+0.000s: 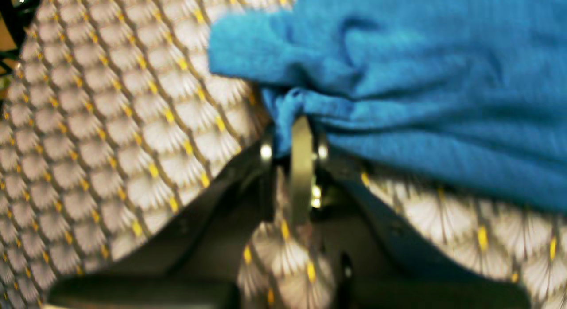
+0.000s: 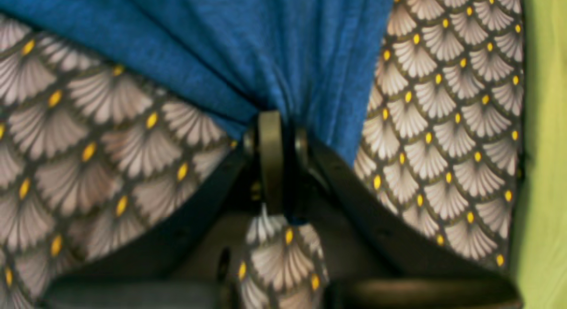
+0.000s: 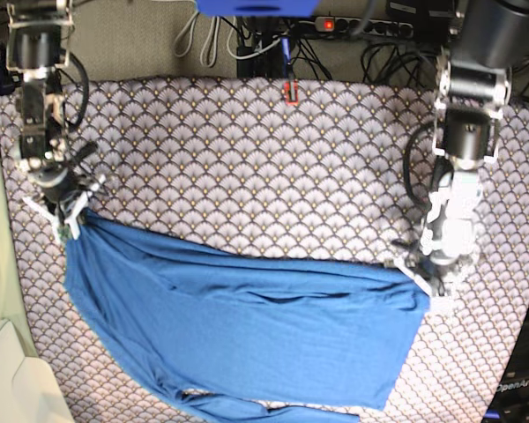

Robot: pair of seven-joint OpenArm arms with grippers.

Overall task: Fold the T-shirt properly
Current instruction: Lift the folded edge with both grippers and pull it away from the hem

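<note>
Right gripper [image 3: 68, 220], at the base view's left, is clenched on a corner of the plain medium-blue knit T-shirt [image 3: 247, 335]. From it the shirt stretches across the scallop-patterned grey-white table cloth [image 3: 247, 167] to the left gripper [image 3: 430, 284], clamped on the opposite corner.

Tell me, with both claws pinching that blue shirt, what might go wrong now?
Each grip looks small. The left gripper and right gripper are shut on bunched bits of the T-shirt at its edge, so the fabric could slip out if pulled hard.

The shirt lies skewed across the table cloth, one held corner farther back than the other, with loose folds near the front edge. A fold made from here would probably come out crooked or trap wrinkles.
</note>
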